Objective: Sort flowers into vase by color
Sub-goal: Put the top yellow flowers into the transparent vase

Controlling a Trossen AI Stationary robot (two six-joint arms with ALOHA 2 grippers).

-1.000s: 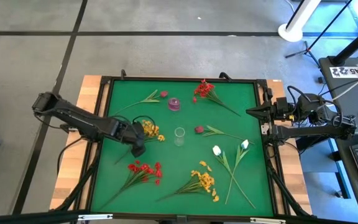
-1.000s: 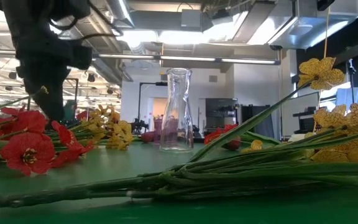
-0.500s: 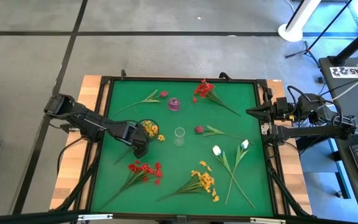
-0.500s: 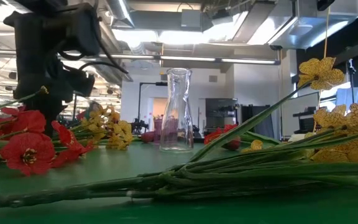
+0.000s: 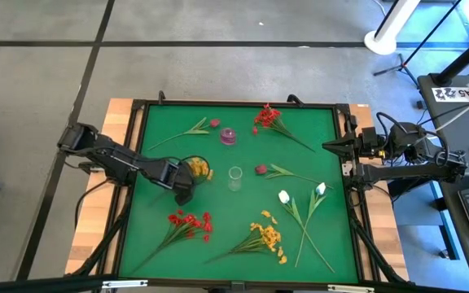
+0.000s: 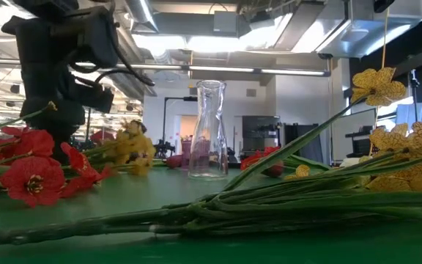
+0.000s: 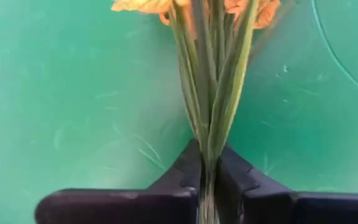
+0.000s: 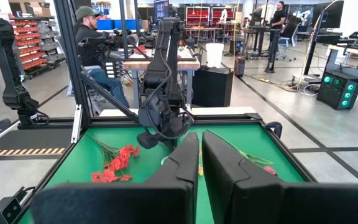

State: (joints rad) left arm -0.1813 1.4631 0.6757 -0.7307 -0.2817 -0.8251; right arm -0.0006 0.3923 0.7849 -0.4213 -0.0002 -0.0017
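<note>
The yellow-orange flowers (image 5: pixel 197 168) lie left of the clear vase (image 5: pixel 234 177), which stands upright mid-table. My left gripper (image 5: pixel 183 195) is shut on their green stems (image 7: pixel 211 93). A pink vase (image 5: pixel 229 135) stands farther back. On the green mat also lie red flowers (image 5: pixel 190 221) near the front, more red flowers (image 5: pixel 267 116) at the back, another yellow bunch (image 5: pixel 267 238), white tulips (image 5: pixel 283 196), and maroon buds (image 5: pixel 260 169). My right gripper (image 5: pixel 327 146) waits shut at the table's right edge. My left gripper pinches the yellow bunch's stems (image 7: pixel 207 163) between its two fingers (image 7: pixel 188 171), some way below the flower heads. The fingers come from above, slanting down, and lie across the stems. Several stems are gathered together in the pinch. The heads (image 6: pixel 132 143) sit on the mat.
A raised black frame (image 5: pixel 134 146) borders the green mat. Long stems (image 6: pixel 233 209) of the near yellow bunch lie across the front. Beyond the table's left side a person (image 8: pixel 95 37) sits among workshop benches.
My left gripper has settled on the yellow bunch's stems and taken hold of them. The yellow heads have drawn closer together.
</note>
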